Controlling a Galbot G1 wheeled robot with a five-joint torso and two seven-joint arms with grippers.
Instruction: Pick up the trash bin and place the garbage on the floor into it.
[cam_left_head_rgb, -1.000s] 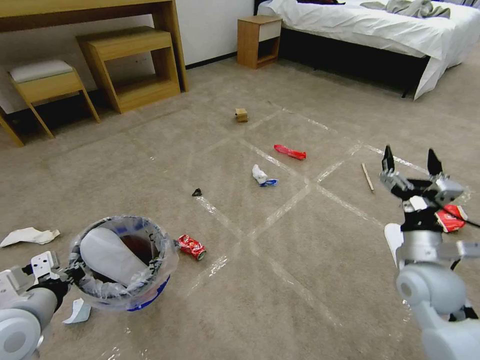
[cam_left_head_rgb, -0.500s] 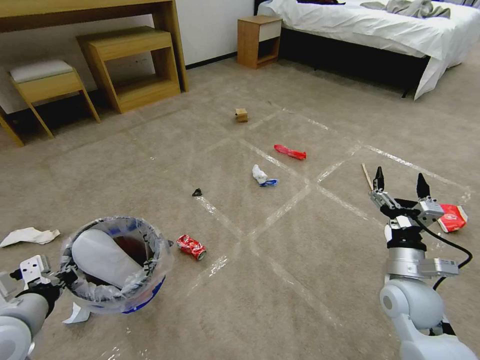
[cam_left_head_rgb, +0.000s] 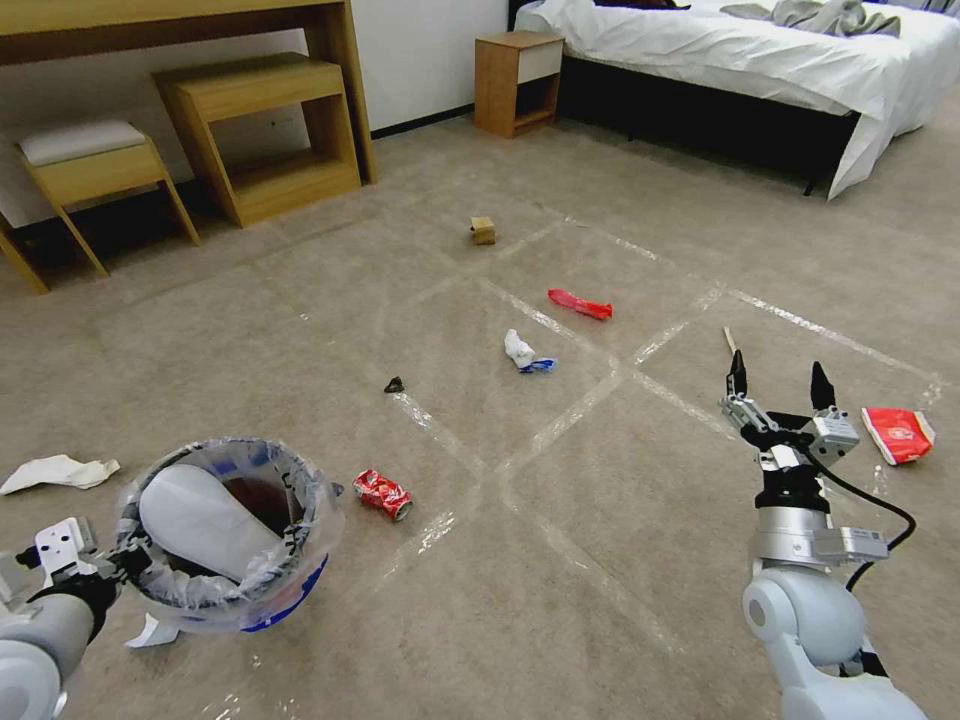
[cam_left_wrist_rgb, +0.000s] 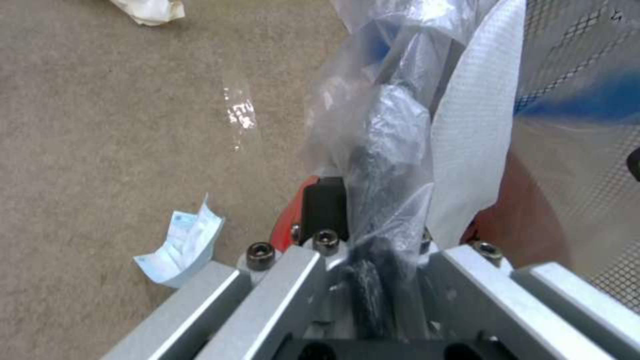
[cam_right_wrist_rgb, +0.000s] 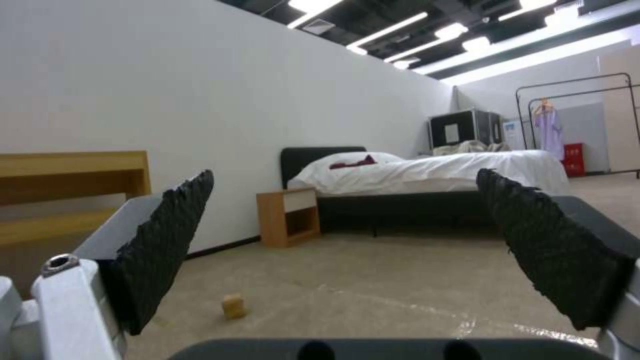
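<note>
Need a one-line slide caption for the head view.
Left end effector grips the trash bin; open right end effector hovers over littered floor.

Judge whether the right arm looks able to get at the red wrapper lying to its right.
Probably yes. The right gripper is open and empty, and the red wrapper lies flat on bare floor just beside it, with nothing between them.
</note>
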